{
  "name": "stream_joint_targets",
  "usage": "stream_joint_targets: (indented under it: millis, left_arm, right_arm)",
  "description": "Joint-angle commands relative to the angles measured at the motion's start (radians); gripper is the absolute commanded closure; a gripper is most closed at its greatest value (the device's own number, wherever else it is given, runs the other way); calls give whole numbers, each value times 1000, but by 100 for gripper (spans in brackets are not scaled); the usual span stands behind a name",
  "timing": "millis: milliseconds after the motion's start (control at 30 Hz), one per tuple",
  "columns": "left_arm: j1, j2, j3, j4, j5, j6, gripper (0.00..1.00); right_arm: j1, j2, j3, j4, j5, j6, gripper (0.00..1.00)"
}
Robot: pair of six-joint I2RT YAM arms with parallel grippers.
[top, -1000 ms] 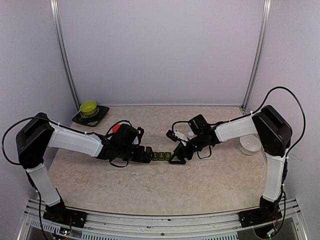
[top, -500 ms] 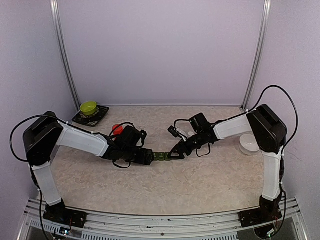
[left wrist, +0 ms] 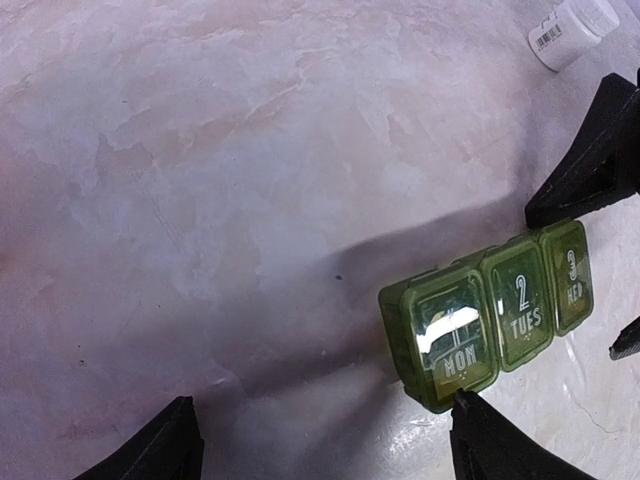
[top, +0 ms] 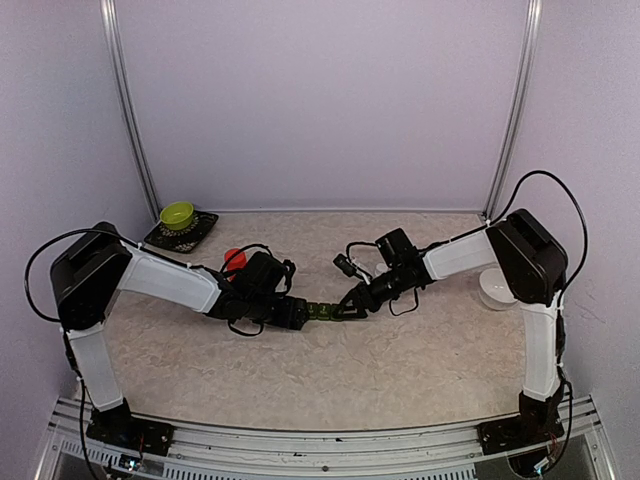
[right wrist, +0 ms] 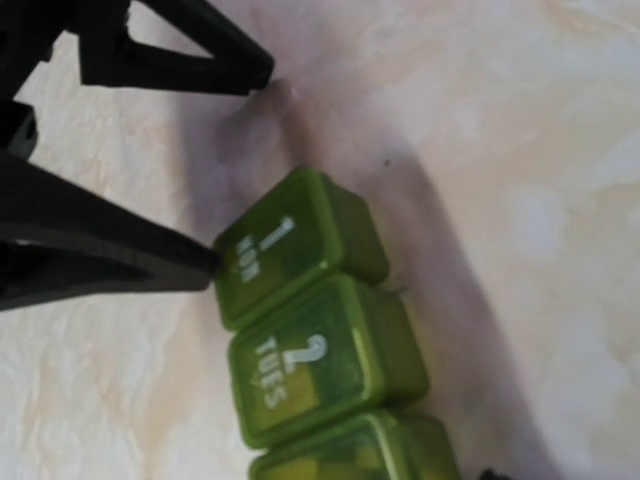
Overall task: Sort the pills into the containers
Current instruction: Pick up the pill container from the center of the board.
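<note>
Green translucent plastic containers [left wrist: 487, 325], square, joined

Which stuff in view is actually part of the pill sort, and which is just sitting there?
In the job:
green pill containers
left gripper and right gripper, one at each end of the strip

Lying about, untouched:
red bottle
tiny white bottle
green bowl
white tub
</note>
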Motion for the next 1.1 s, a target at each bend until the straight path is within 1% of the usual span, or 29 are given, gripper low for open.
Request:
stream_joint_targets:
  millis: [0, 267, 567, 800, 900, 1067]
  left_arm:
    - [-3, 42, 10, -10, -1, 9, 17]
    - [-3, 67, 12, -2, 8, 10, 17]
    - [-8, 93, 11, 6, 19, 6, 22]
    - [-11, 96, 7, 8, 22, 5, 26]
    - [-14, 98, 6, 9, 25, 5, 29]
    - [-22, 85, -9, 14, 18, -2, 31]
  right_arm:
    - [-6, 27, 14, 13, -44, 20, 35]
    - [-5, 50, 27, 16, -65, 43, 44]
    - [-2, 60, 33, 10, -53, 61, 46]
    - [14, 82, 57, -9, -35, 79, 50]
    - [21, 97, 73, -21, -29, 97, 52]
    - [30, 97, 73, -25, -21, 122, 53]
